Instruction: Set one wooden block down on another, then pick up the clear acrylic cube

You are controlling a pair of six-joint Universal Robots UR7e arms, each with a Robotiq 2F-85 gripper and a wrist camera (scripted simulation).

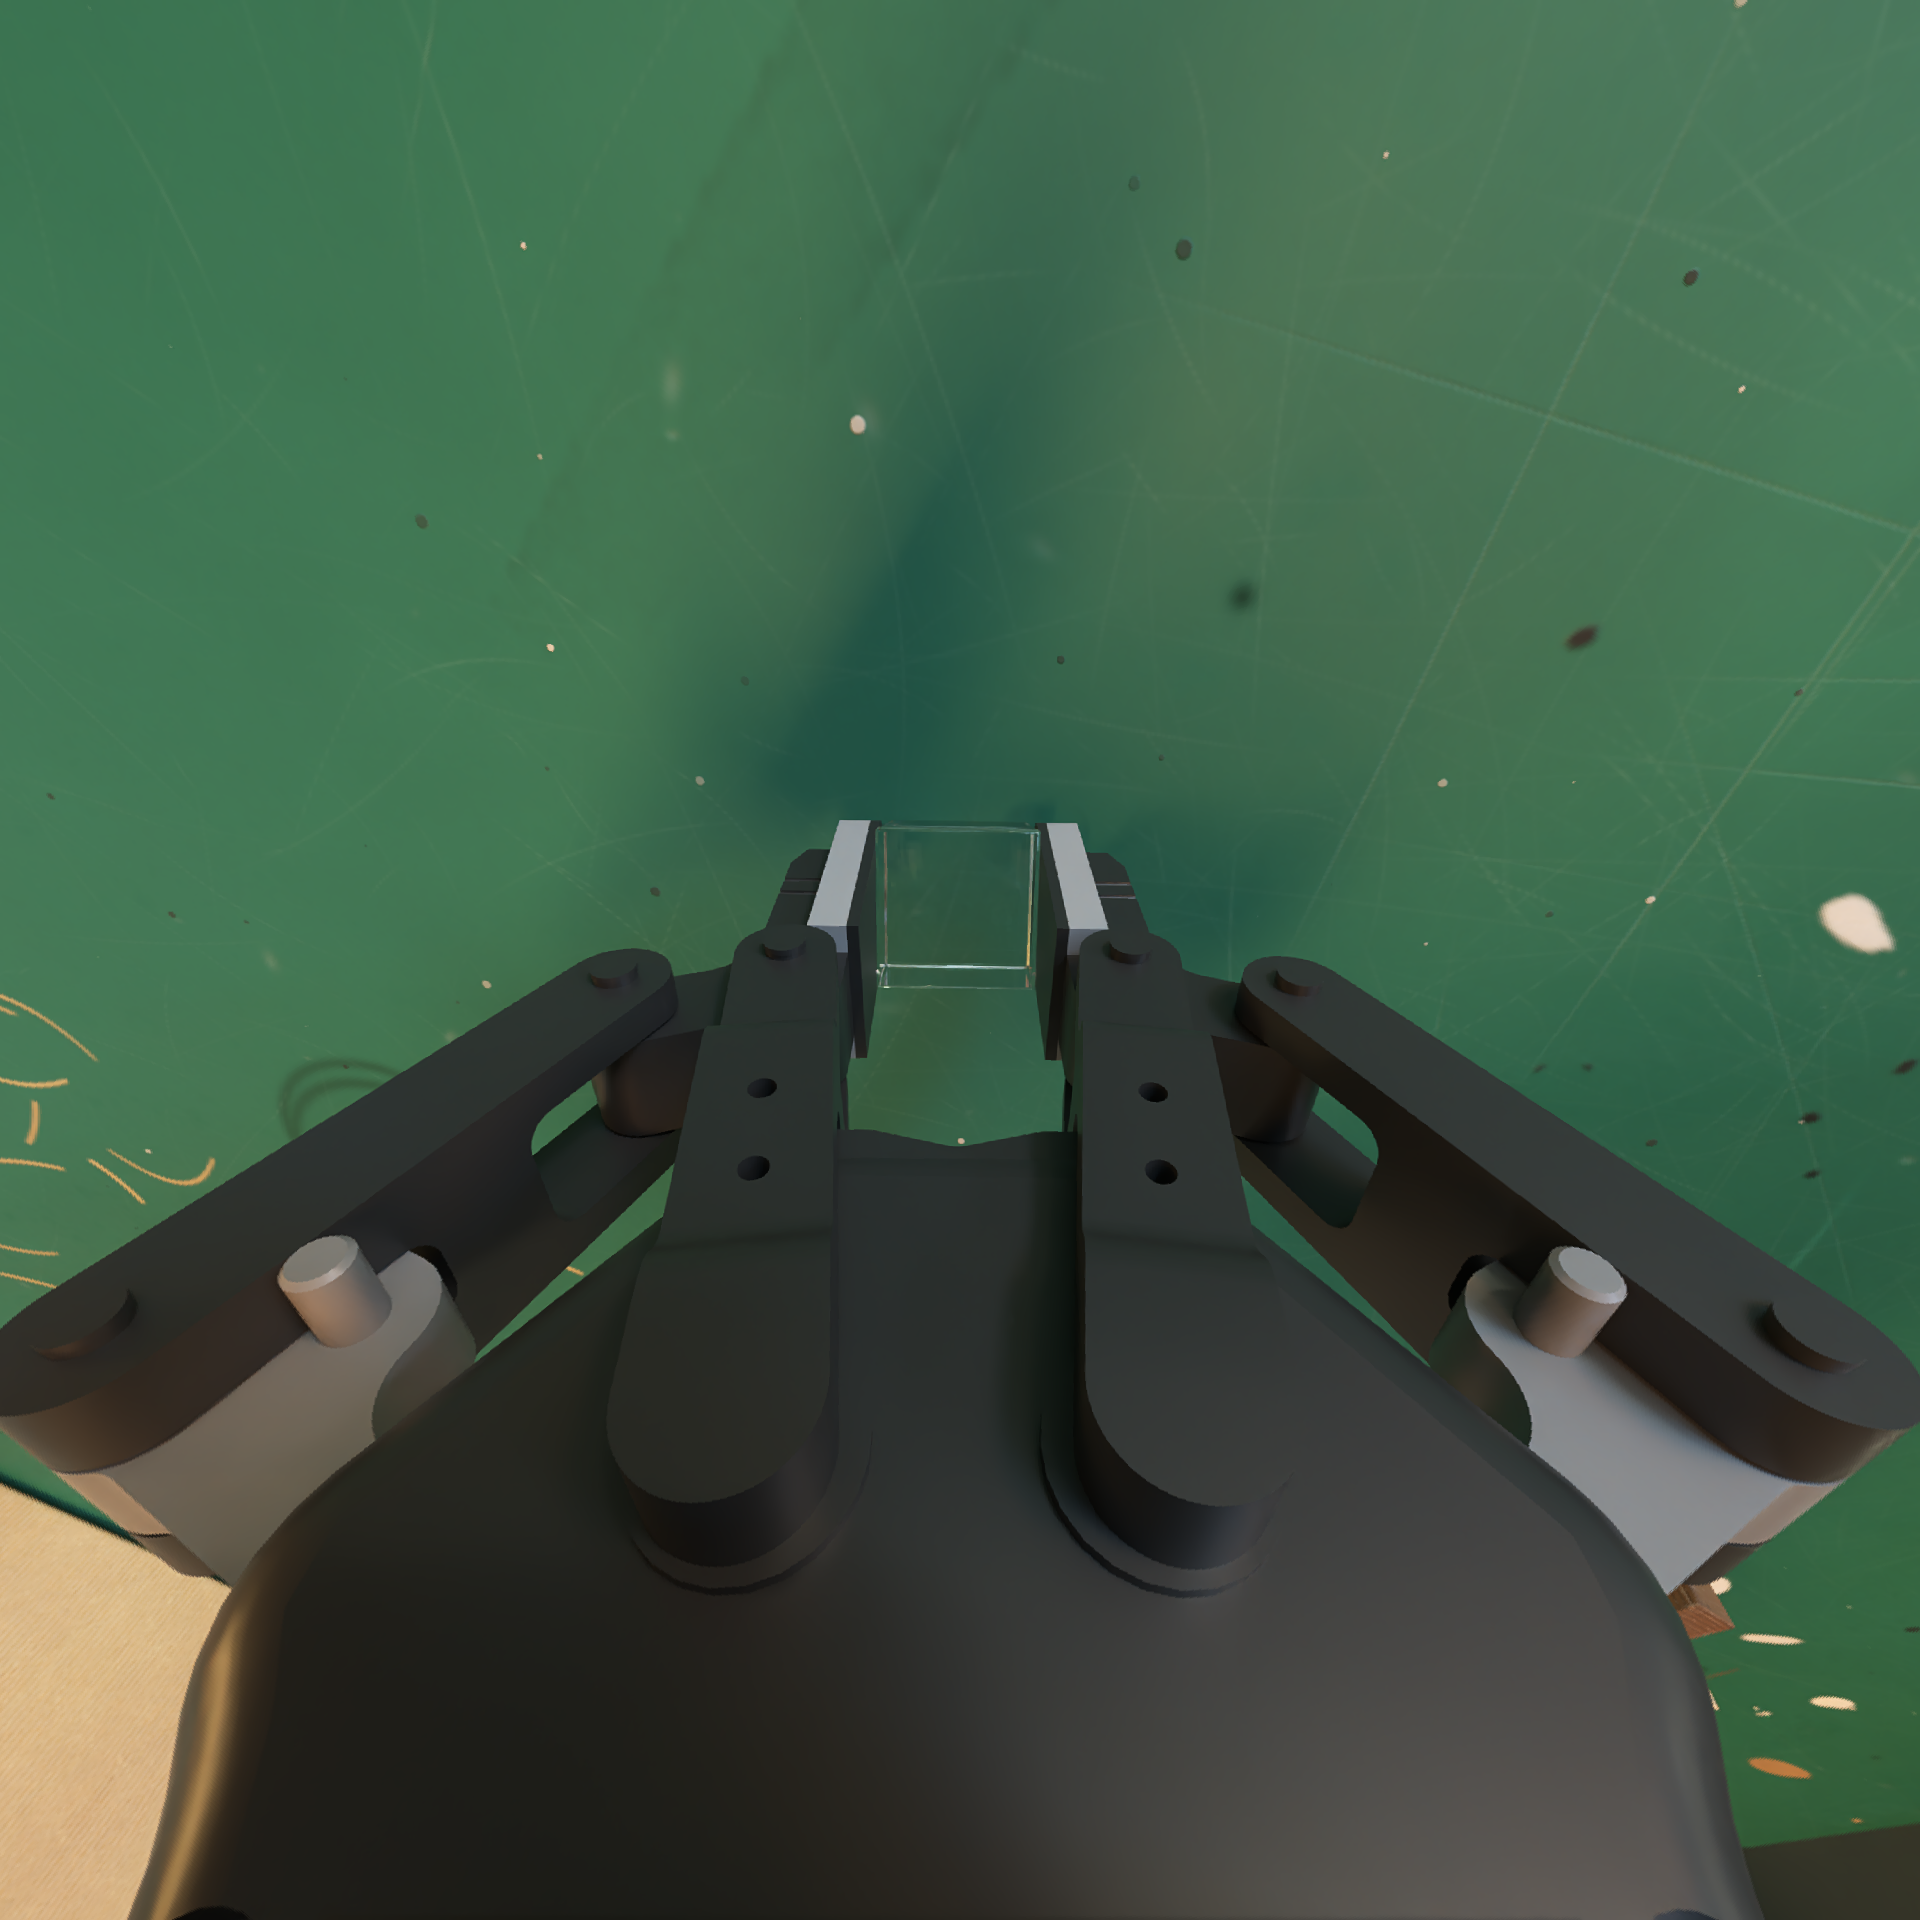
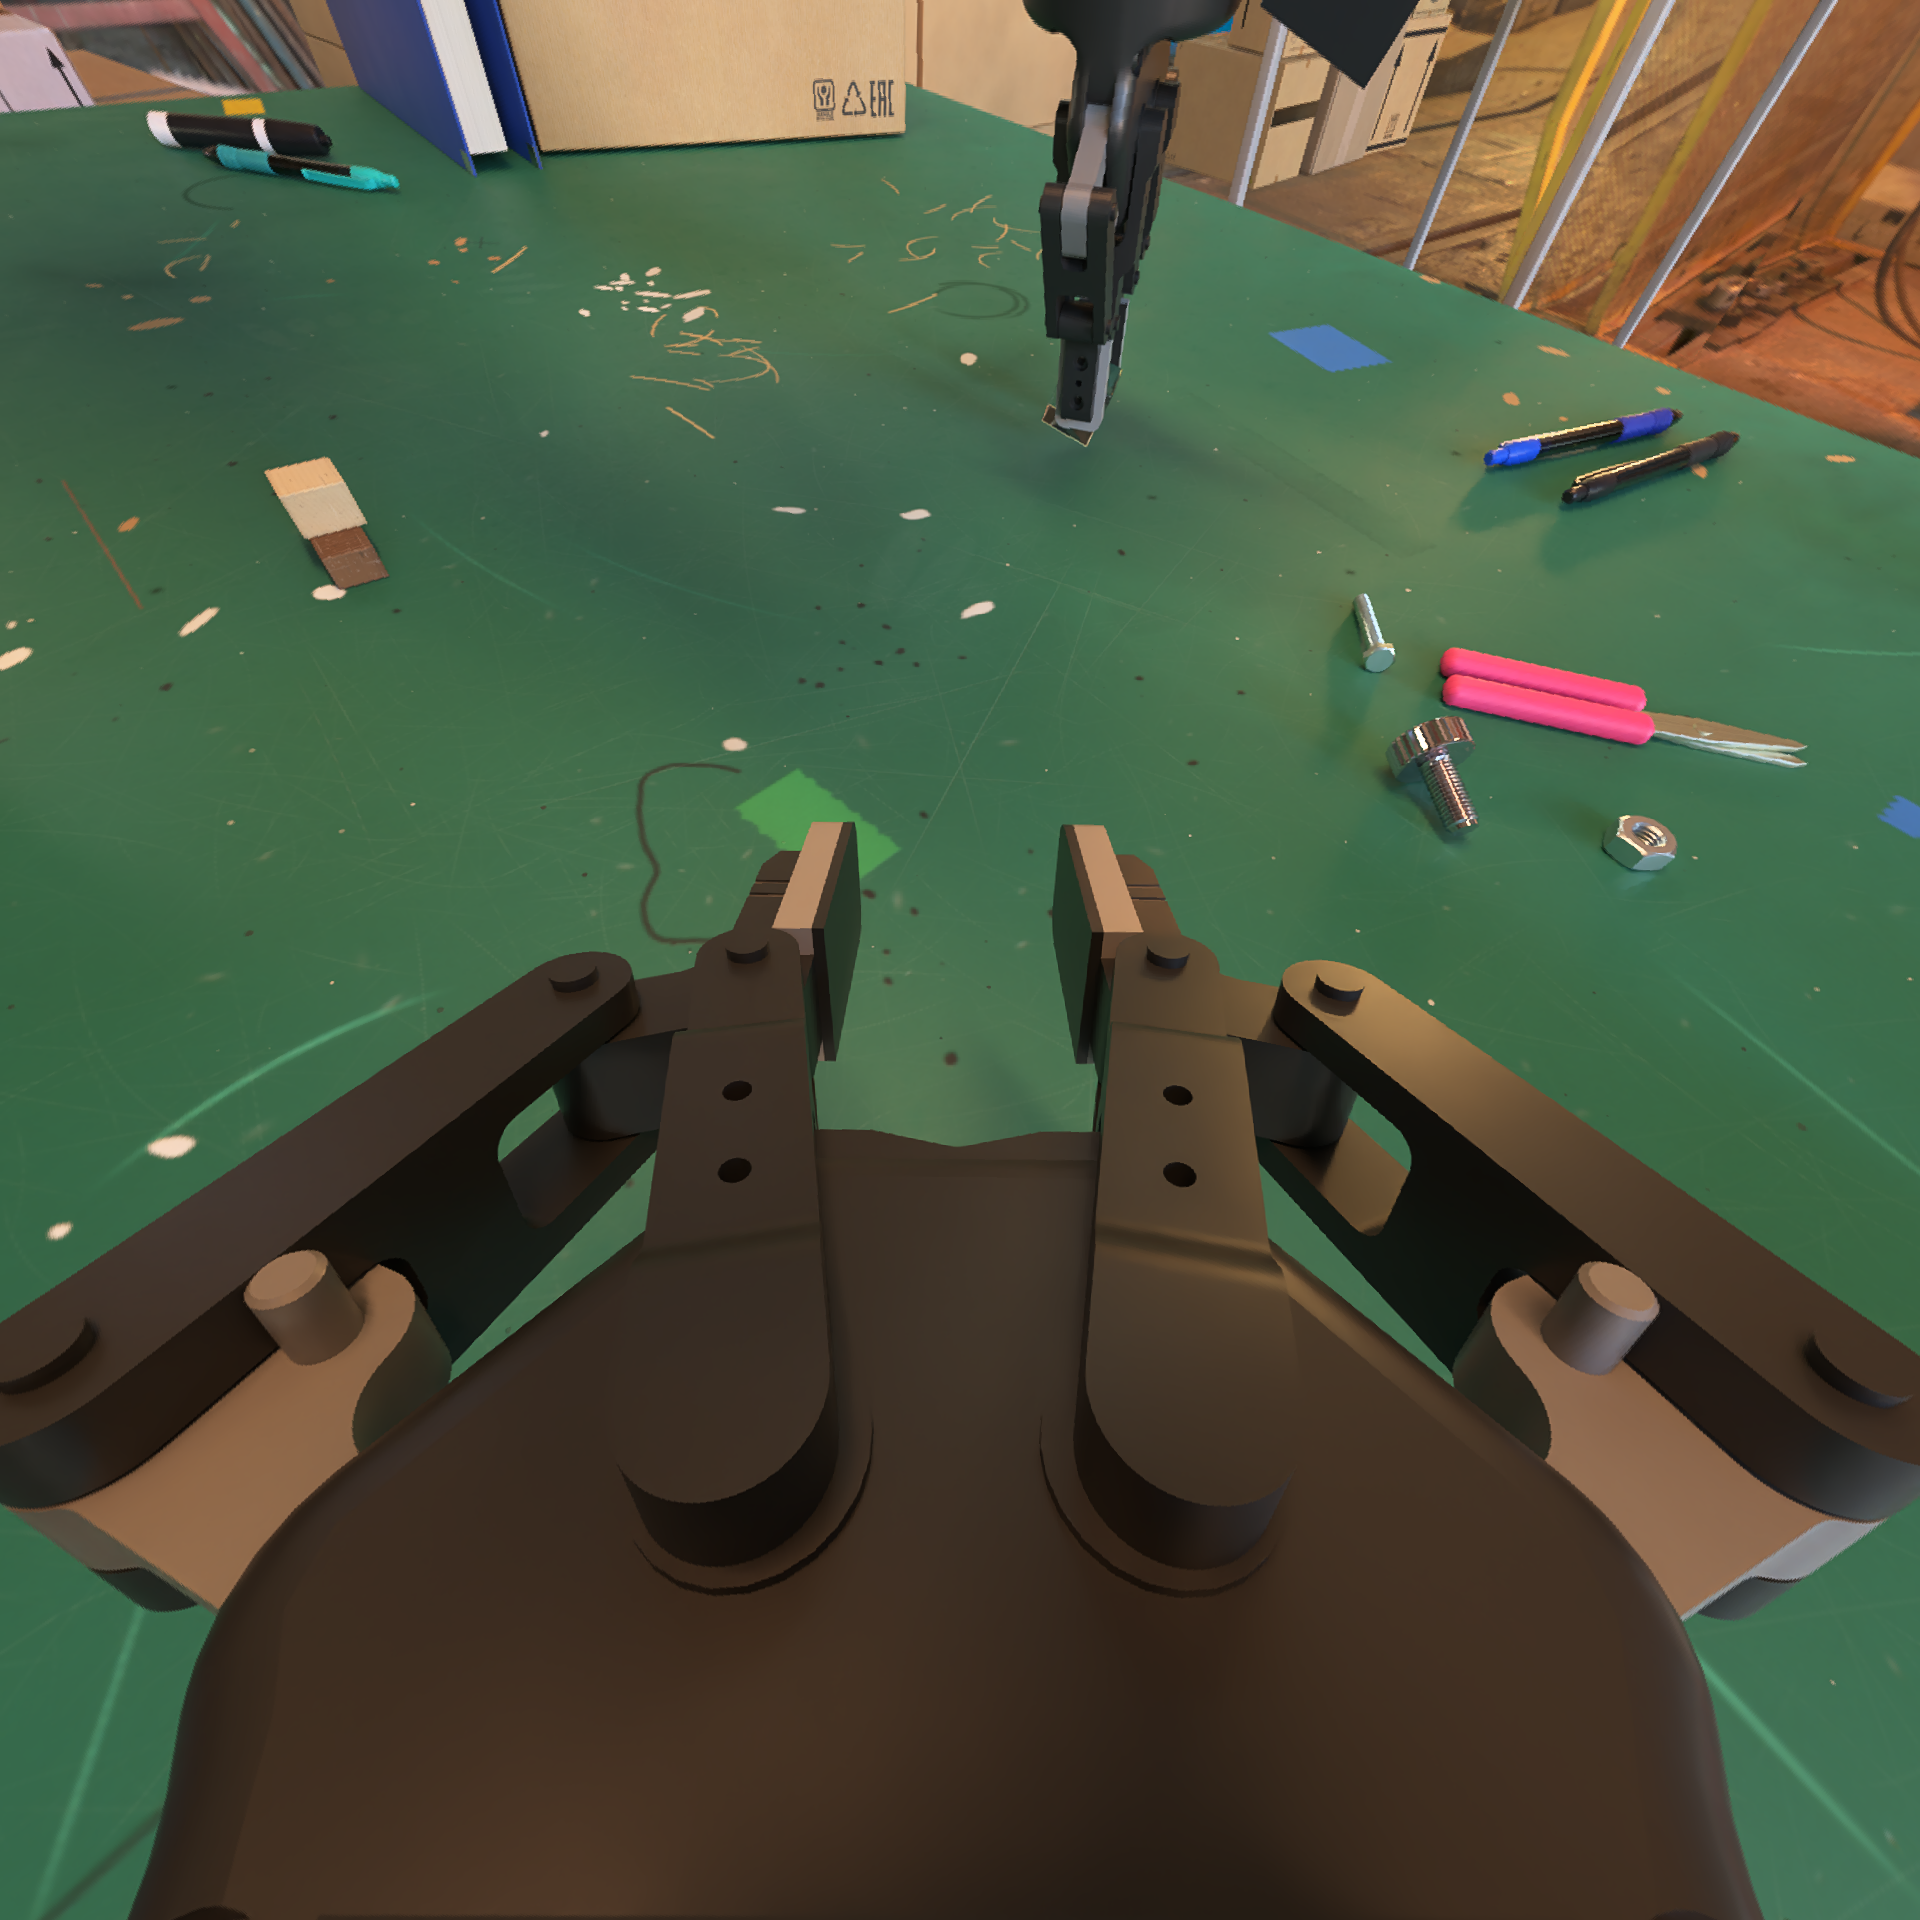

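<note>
My left gripper (image 1: 956, 836) is shut on the clear acrylic cube (image 1: 956, 904), its pads against two opposite faces, and holds it above the green mat (image 1: 520, 520). In the right wrist view the left gripper (image 2: 1081, 410) hangs far off with the cube (image 2: 1070, 428) at its tip, just above the mat. A pale wooden block (image 2: 312, 494) sits on a dark brown wooden block (image 2: 353, 559) at the far left. A corner of a brown block (image 1: 1704, 1616) shows at the lower right of the left wrist view. My right gripper (image 2: 958, 831) is open and empty, low over the mat.
On the right lie two bolts (image 2: 1439, 774), a nut (image 2: 1640, 840), a pink-handled tool (image 2: 1548, 696) and two pens (image 2: 1621, 452). At the back stand a cardboard box (image 2: 707, 73), a blue binder (image 2: 436, 83) and markers (image 2: 270, 151).
</note>
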